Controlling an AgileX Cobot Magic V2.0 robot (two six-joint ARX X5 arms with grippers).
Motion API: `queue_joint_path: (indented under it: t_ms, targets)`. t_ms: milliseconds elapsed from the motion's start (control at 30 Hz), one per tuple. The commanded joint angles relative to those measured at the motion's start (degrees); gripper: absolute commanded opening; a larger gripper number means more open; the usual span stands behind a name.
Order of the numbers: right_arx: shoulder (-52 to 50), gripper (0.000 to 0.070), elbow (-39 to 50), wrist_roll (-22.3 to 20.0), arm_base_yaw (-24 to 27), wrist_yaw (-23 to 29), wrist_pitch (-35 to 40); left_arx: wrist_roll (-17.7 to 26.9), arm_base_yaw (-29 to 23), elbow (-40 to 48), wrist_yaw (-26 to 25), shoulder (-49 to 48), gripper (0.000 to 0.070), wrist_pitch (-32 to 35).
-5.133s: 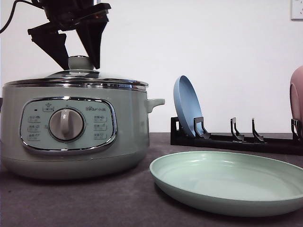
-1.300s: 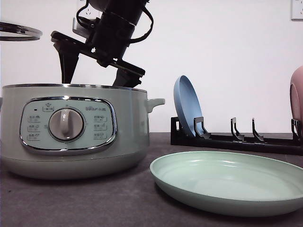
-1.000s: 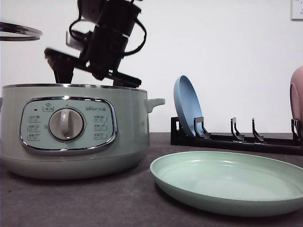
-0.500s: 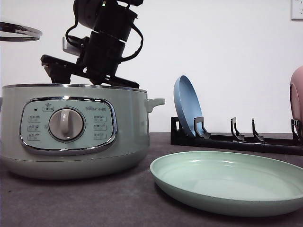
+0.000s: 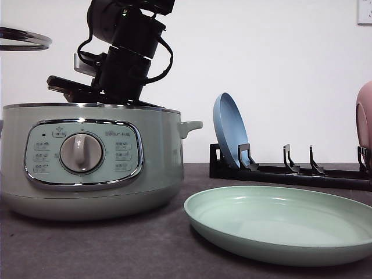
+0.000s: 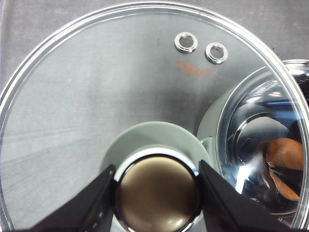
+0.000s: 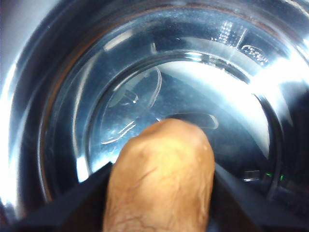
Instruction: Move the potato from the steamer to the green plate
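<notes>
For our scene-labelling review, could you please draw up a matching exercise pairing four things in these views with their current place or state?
Things:
1. potato
2. glass lid
3. green plate
4. blue plate

Places or states:
A. standing on edge in the black rack
B. held up by its knob in the left hand
C. lying empty on the table
D. between the right hand fingers, inside the steamer

Pairs: 1-D, 2-B, 3-C, 4-A
</notes>
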State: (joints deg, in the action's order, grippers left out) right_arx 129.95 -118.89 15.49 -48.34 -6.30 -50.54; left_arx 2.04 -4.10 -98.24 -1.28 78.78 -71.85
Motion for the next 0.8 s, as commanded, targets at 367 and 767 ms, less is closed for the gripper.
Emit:
queue_joint_path:
  t_ms: [367,767]
  targets:
    - [-3.63,0.0174,-6.62,-4.4,-0.15,-1.16,-3.13,0.5,-0.02,-2.53,0.01,-0.66,0.0,1.92]
    - [-15.78,0.0156,-15.46,-11.86,2.54,-1.18,-16.14,0.5,0.0,-2.53,-0.02,-0.66,0.0,1.99]
